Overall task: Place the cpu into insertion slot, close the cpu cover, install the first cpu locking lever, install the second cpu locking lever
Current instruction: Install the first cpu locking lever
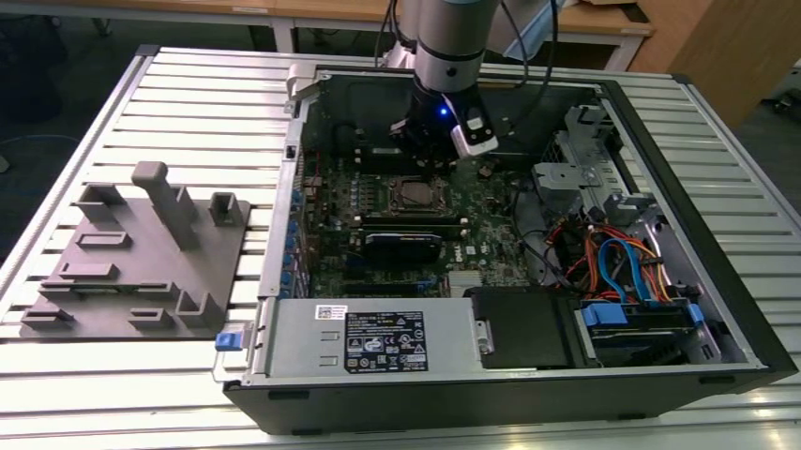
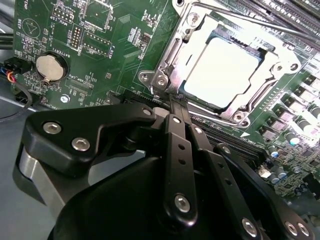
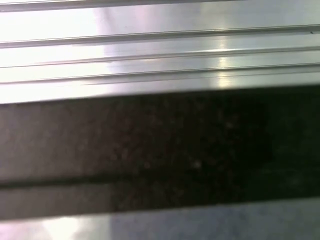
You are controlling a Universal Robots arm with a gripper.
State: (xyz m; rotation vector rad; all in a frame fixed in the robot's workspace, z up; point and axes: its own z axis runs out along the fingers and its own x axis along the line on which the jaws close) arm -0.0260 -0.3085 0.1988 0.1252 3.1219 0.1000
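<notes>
Silver-grey cpu (image 2: 225,70) seated in insertion slot (image 2: 226,34), cpu cover (image 2: 274,61) lowered; gripper (image 2: 173,100), fingers closed together, at slot's 1 o'clock in the exterior view.

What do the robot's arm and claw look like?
The arm is a silver-grey tube with a small blue light, a white box at its wrist and dark cables. The gripper is black jointed bars with shiny silver screws.

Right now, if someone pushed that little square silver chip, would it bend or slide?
The small flat square silver-topped chip probably stays stiff: its top looks like metal. It likely won't slide; the silvery metal frame sits around it.
</notes>
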